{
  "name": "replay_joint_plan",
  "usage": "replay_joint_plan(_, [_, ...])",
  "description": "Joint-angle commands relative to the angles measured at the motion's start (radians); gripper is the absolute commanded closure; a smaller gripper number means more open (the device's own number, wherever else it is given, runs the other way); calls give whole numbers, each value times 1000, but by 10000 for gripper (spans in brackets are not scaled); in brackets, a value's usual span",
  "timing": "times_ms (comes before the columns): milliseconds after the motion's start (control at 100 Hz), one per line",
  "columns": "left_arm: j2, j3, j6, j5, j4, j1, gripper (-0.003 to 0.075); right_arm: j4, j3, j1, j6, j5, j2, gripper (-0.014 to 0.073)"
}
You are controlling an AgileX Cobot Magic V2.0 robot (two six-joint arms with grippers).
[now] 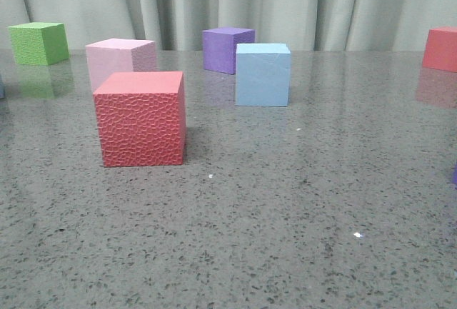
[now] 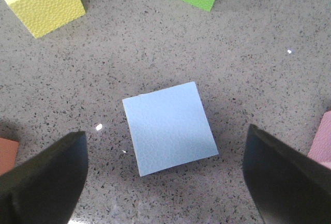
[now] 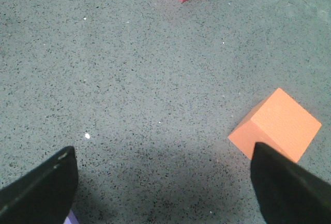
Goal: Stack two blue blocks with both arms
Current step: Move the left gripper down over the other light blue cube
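Descent next, judged: left gripper (image 2: 164, 182) spread wide above blue block (image 2: 168, 127) lying on table (image 2: 155, 63) below fingertips; twist wrist square to skewed block faces, then close.

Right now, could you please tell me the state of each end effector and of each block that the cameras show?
left end effector: open, above a blue block, holding nothing
right end effector: open, over bare table, holding nothing
blue block: flat on the table, unstacked, below the left fingers
second blue block: upright on the table, nothing on it
red block: resting on the table
orange block: on the table beside the right finger
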Motion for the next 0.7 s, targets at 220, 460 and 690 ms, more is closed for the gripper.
replay_joint_plan(220, [-19,-35,-20,-60,-42,-9,143,-44,-26,-4,-5,-57,-8,-69])
replay_joint_plan(460, [-19,-35,-84,-79,-42,-9,143,-44,-26,-4,-5,-61,-8,-69])
replay_joint_plan(690, [-3,-35,-124,-81,-34,-9,143,-44,-26,-4,-5,-62,-8,-69])
